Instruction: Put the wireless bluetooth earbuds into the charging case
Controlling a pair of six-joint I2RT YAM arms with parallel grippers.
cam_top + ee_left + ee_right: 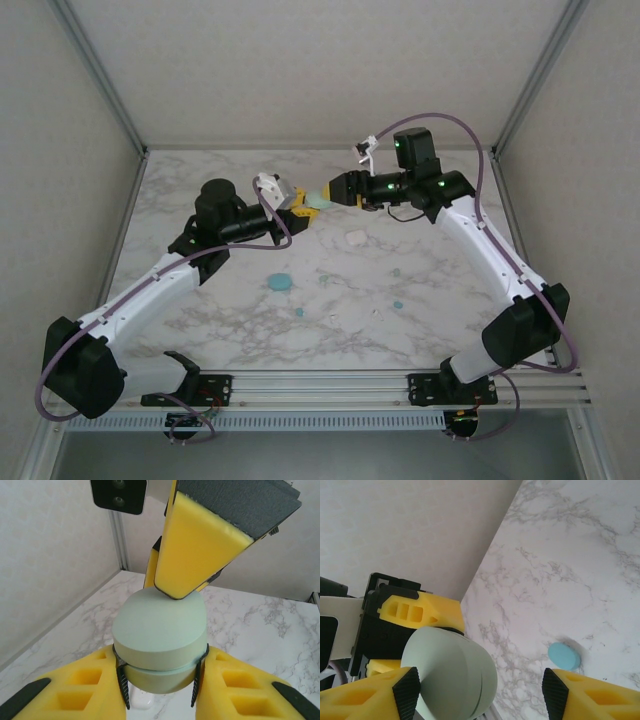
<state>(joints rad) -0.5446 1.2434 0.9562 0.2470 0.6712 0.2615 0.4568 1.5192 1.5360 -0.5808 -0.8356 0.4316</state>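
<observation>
Pale green plastic is what I have clamped. My left hand (pixel 160 680) is clenched on the pale green case (pixel 160 635), one finger on each flank, holding it up off the surface (pixel 250 335). The lid sits flat on the base with only a thin seam showing, so I read the case as closed.

My right hand (pixel 480 695) is released, its jaws wide and grasping nothing. One of its yellow foam fingers (pixel 192 545) touches the far top edge of the case. I judge that I am working at the lid.

The earbuds (pixel 323 279) lie loose on the surface, scattered on the arm-base side of the held case and well apart from it. I see several teal specks and a paler one, too small to say more. A teal case (pixel 279 282) lies among them. A white piece (pixel 355 237) lies nearer the held case; I cannot tell what it is.

By my reckoning the task is barely begun, and I can see no bud seated anywhere. What is left is to get the lid open, pick up the buds and seat them inside.
</observation>
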